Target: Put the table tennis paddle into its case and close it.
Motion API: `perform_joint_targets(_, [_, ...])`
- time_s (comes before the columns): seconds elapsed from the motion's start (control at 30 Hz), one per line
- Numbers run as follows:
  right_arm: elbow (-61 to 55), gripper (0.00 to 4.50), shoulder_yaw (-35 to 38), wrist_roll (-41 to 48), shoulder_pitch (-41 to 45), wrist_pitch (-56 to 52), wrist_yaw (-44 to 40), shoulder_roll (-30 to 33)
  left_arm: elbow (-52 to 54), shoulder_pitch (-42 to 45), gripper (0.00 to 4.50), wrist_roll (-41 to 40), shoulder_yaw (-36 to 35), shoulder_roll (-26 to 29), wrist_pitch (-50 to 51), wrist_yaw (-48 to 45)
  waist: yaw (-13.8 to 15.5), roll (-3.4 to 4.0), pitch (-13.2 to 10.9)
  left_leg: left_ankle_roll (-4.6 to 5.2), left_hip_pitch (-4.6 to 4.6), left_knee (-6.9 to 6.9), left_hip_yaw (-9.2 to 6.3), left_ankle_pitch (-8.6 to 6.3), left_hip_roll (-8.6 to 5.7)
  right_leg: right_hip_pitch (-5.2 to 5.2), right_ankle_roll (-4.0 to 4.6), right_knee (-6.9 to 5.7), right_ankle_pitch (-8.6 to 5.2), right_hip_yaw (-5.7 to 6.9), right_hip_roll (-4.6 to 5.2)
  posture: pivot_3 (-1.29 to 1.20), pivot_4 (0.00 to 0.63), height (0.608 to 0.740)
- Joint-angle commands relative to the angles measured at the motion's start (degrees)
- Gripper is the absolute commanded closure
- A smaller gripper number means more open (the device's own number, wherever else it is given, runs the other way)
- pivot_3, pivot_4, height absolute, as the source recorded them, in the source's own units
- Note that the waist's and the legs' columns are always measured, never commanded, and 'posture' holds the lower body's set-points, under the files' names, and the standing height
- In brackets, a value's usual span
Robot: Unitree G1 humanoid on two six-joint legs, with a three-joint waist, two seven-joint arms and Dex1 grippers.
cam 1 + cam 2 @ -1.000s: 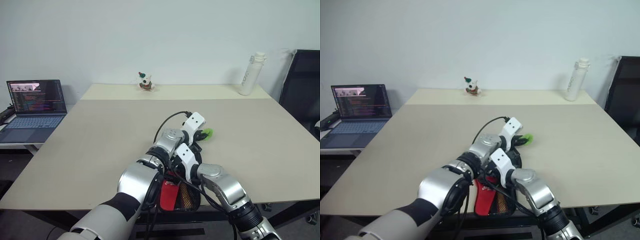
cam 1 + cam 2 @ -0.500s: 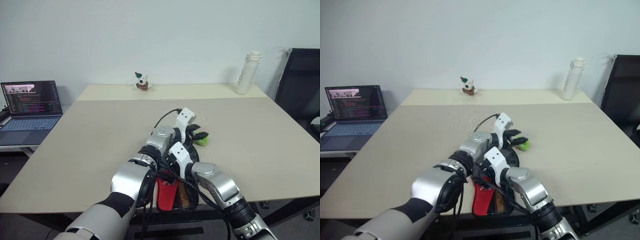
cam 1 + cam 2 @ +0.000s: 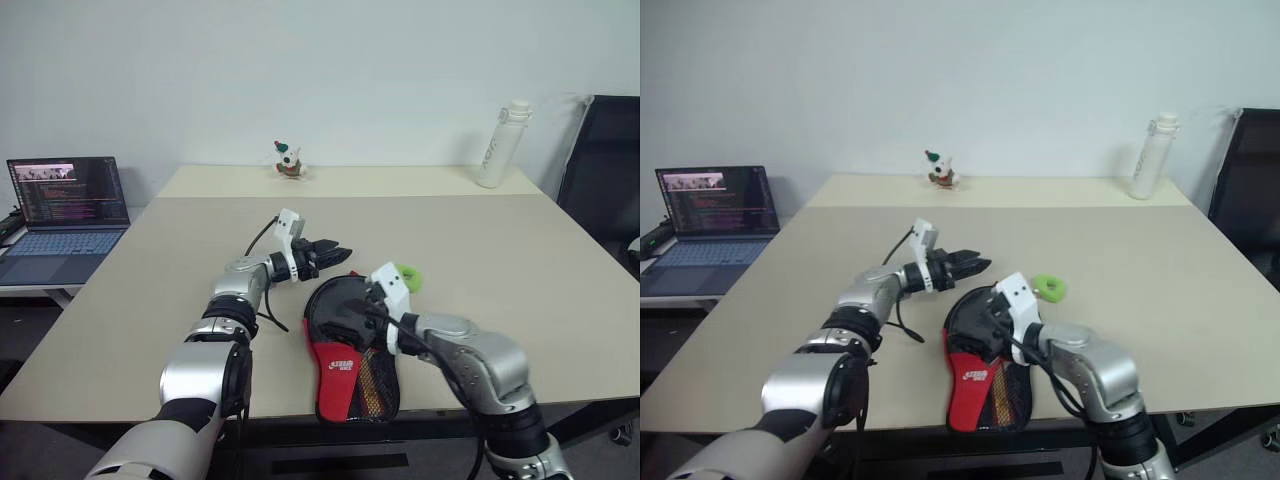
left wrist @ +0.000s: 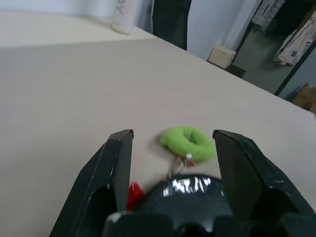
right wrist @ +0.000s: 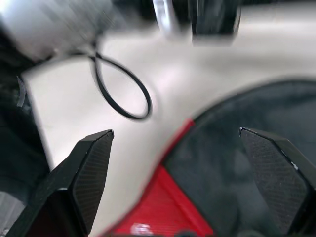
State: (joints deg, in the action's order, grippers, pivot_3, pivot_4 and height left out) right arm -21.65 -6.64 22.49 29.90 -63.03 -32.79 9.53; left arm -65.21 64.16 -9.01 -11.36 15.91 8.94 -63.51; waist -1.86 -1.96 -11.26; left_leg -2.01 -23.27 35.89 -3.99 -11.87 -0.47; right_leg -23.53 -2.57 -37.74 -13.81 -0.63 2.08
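On the near edge of the desk (image 3: 180, 290) the case (image 3: 350, 355) is lying flat, its red panel toward the robot and its round black end away, looking filled and closed, so the paddle is presumably sitting inside, though no part of it is showing and the zip's end cannot be made out. Over the round end the right hand (image 3: 372, 312) is hanging with fingers spread wide, grasping nothing, while the left hand (image 3: 335, 255) is hovering just beyond the case, parted and empty, near a small green ring (image 3: 409, 275).
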Motion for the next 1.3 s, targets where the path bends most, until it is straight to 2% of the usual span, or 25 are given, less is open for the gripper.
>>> perform_joint_targets(0.03, [-5.59, 0.00, 3.57, 4.63, -0.46, -2.49, -1.50, 3.61, 4.25, -1.66, 1.72, -0.41, 2.44, 0.56, 1.76, -4.15, 0.12, 0.00, 0.00, 0.00, 0.00, 0.00, -0.01, 0.00, 0.00, 0.01, 0.00, 0.00, 0.00, 0.00, 0.01, 0.00, 0.150, 0.740])
perform_joint_targets(0.23, [-6.67, 0.00, 8.06, 7.73, -0.56, -2.79, -1.92, 10.89, 6.00, -4.35, 1.72, 2.67, 7.66, 0.01, -0.92, -4.30, 0.13, 0.00, 0.00, 0.00, -0.02, 0.02, 0.00, 0.00, 0.00, 0.01, 0.01, 0.01, 0.00, -0.01, 0.03, 0.00, 0.150, 0.740])
perform_joint_targets(0.37, [-3.61, 0.00, 8.61, 4.79, -0.76, 1.31, -2.56, 17.87, 3.94, -4.22, 1.72, 5.61, 10.89, -1.19, -5.56, -1.99, 0.19, 0.00, 0.00, 0.00, -0.04, 0.03, 0.01, 0.00, -0.01, 0.00, 0.01, 0.02, 0.00, -0.01, 0.03, 0.00, 0.150, 0.740])
perform_joint_targets(0.53, [1.66, 0.00, 6.32, 0.01, -0.08, 8.12, -1.86, 22.97, 1.51, -2.28, 1.72, 6.90, 12.37, -2.77, -8.79, -1.50, 0.18, 0.00, -0.01, 0.01, -0.04, 0.04, 0.07, 0.00, -0.02, 0.01, 0.01, 0.06, -0.01, -0.03, 0.04, 0.00, 0.150, 0.740])
perform_joint_targets(0.73, [8.26, 0.00, 4.08, -4.60, 1.94, 13.97, -0.49, 23.18, -0.91, -1.98, 1.72, 8.25, 14.27, -3.71, -10.02, -3.70, -0.02, -0.01, -0.01, 0.01, -0.04, 0.03, 0.13, 0.00, -0.02, 0.00, 0.01, 0.05, -0.01, -0.09, 0.01, 0.00, 0.150, 0.740])
perform_joint_targets(0.83, [12.55, 0.00, 1.62, -7.92, 3.67, 18.35, -0.75, 23.27, -2.45, -2.59, 1.72, 9.73, 15.30, -4.07, -10.24, -1.84, -0.01, -0.01, -0.02, 0.01, -0.03, 0.04, 0.15, 0.00, -0.02, 0.00, 0.01, 0.04, -0.01, -0.10, 0.01, 0.00, 0.150, 0.740])
perform_joint_targets(0.93, [18.96, 0.00, -4.61, -15.40, 6.10, 27.27, -2.49, 25.57, -3.19, -2.32, 1.72, 9.64, 15.13, -4.32, -10.27, -1.24, 0.02, -0.01, -0.01, 0.01, -0.03, 0.05, 0.14, 0.00, -0.02, 0.00, 0.01, 0.04, 0.00, -0.09, 0.01, 0.00, 0.150, 0.740])
perform_joint_targets(1.03, [29.67, 0.00, -10.42, -22.63, 10.13, 38.24, -4.30, 26.44, -3.23, -2.03, 1.72, 9.49, 15.06, -4.46, -10.37, -1.17, 0.02, -0.01, -0.01, 0.01, 0.00, 0.08, 0.19, 0.00, -0.04, 0.01, 0.00, 0.03, 0.00, -0.13, 0.02, 0.00, 0.150, 0.740])
perform_joint_targets(1.3, [55.92, 0.00, -12.61, -29.90, 19.74, 53.63, -3.17, 20.33, -2.88, -2.32, 1.72, 9.28, 15.02, -4.56, -10.57, -1.19, -0.10, -0.01, -0.02, 0.00, 0.05, 0.06, 0.28, 0.00, -0.02, 0.00, 0.01, 0.00, 0.01, -0.21, 0.01, 0.00, 0.150, 0.740])
